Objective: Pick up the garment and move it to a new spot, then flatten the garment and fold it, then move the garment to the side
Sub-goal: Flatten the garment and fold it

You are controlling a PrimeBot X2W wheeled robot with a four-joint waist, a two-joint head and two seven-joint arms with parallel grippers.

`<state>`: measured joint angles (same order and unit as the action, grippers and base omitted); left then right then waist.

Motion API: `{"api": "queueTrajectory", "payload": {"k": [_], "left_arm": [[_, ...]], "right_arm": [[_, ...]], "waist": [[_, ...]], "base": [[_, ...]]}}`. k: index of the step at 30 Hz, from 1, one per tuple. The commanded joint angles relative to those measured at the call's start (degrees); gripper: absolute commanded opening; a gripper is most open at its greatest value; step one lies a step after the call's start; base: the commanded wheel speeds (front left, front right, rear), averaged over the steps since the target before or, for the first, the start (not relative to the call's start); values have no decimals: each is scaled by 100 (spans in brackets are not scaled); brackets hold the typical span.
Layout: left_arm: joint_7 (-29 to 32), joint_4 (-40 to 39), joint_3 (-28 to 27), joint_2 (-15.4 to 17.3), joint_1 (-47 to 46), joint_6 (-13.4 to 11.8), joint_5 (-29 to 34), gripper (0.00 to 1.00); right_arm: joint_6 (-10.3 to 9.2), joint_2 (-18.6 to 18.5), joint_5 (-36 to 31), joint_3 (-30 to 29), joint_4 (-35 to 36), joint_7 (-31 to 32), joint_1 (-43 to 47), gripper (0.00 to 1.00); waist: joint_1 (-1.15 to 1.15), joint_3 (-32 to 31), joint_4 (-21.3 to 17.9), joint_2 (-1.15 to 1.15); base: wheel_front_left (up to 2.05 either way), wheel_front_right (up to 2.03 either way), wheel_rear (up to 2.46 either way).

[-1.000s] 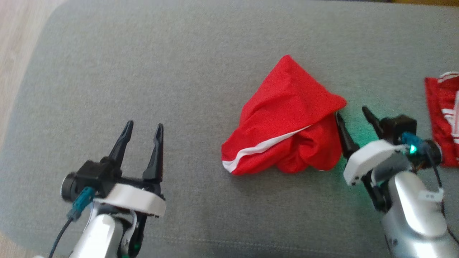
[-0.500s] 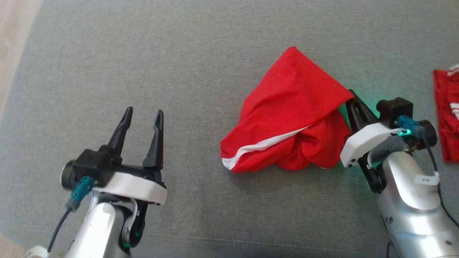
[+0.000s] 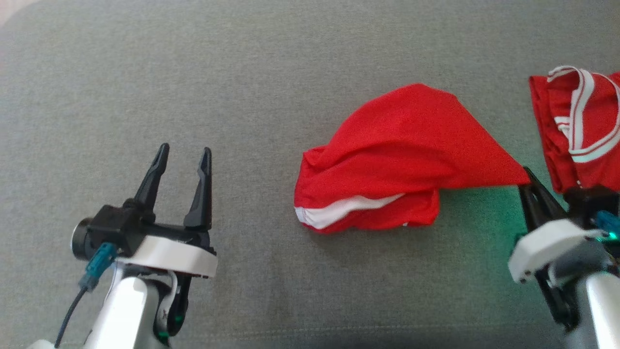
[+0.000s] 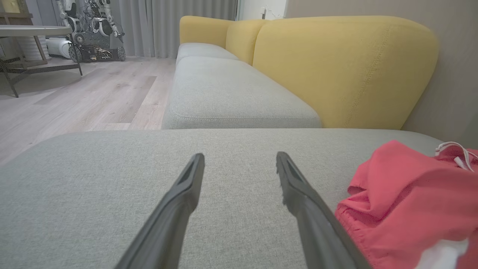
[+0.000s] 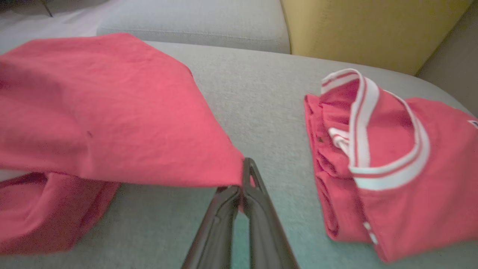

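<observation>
Garment (image 3: 387,145) — the red one with the white stripe — sits right of centre in the head view on the grey sofa cushion (image 3: 193,72). The right end effector (image 3: 525,175) is clamped on its lower-right corner, pulling it taut. Looks like the flattening step. Next it needs more spreading out flat. The left end effector (image 3: 184,151) at lower left has its fingers apart, holding nothing. The other red piece at upper right lies on the cushion.
</observation>
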<state>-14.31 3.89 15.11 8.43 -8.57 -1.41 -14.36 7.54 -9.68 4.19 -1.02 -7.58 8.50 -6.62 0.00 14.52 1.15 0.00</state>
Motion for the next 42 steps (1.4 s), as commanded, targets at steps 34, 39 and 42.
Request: {"api": "queueTrajectory", "payload": {"k": [34,39,42], "left_arm": [[-69,-67,-234,-470,-474,517,265,100],[-69,-40,-200,-500,-533,555,280,100],[-69,-25,-186,-515,-544,566,300,100]], "right_arm": [[-5,-462,1000,-232,617,4285,-1851,0],[-5,-325,1029,-282,-237,4016,-2266,0],[-5,-292,1080,-183,-660,3625,-2409,100]], "waist": [[0,459,817,0],[0,509,907,0],[0,509,931,0]], "base": [[0,0,0],[0,0,0],[0,0,0]]}}
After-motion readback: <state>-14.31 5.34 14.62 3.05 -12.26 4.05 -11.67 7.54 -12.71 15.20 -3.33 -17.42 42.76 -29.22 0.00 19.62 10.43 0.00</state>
